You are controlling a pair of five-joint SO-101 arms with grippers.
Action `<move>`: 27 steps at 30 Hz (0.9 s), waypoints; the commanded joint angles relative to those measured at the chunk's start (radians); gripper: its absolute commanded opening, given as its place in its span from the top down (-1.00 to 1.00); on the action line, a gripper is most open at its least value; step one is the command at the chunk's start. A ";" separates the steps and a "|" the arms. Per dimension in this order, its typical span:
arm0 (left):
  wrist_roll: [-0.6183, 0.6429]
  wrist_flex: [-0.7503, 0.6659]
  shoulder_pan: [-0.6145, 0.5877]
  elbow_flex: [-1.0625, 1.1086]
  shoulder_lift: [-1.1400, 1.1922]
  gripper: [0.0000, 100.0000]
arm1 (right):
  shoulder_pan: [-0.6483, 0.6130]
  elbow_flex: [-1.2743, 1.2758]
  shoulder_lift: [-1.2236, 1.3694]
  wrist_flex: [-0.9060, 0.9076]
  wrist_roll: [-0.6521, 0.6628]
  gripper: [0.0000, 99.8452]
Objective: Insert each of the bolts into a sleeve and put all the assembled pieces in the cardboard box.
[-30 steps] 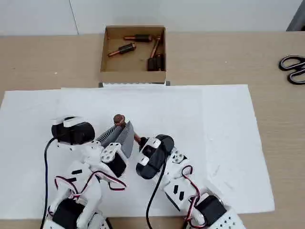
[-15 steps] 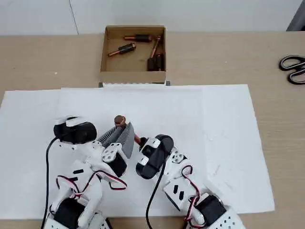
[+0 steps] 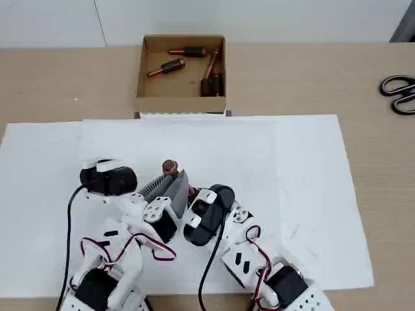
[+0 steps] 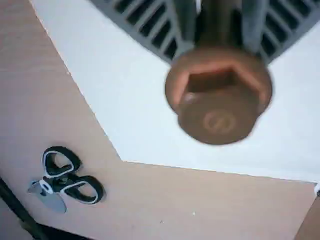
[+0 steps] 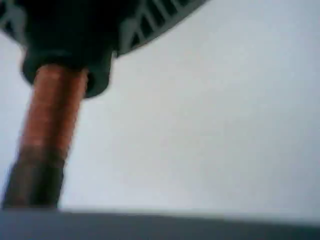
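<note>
Wooden desk [image 3: 65,78] carries a white paper sheet [image 3: 292,168], and past the sheet's far edge stands the cardboard box [image 3: 181,103]. Four assembled pieces lie in the box: one [image 3: 188,51] along the back wall, one [image 3: 166,67] angled at the middle, and two [image 3: 212,63] [image 3: 213,84] at the right side. Over the near part of the sheet the two arms meet. The left fingers [image 3: 159,186] are clamped on the shaft of a copper bolt [image 3: 170,166], its hex head poking out past their tips. The right fingers [image 5: 150,22] grip a black sleeve [image 5: 65,45], with the bolt's threaded shaft entering its mouth. Black scissors [image 3: 399,94] lie at the desk's right edge.
</note>
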 commanded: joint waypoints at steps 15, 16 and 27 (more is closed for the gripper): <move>-0.008 0.186 0.117 0.001 -0.005 0.99 | -0.013 -0.080 -0.007 -0.093 0.057 0.99; -0.008 0.186 0.118 0.001 -0.005 0.99 | -0.013 -0.080 -0.007 -0.105 0.063 0.99; -0.083 0.184 0.054 -0.004 -0.005 0.74 | -0.013 -0.060 -0.005 -0.131 0.063 0.99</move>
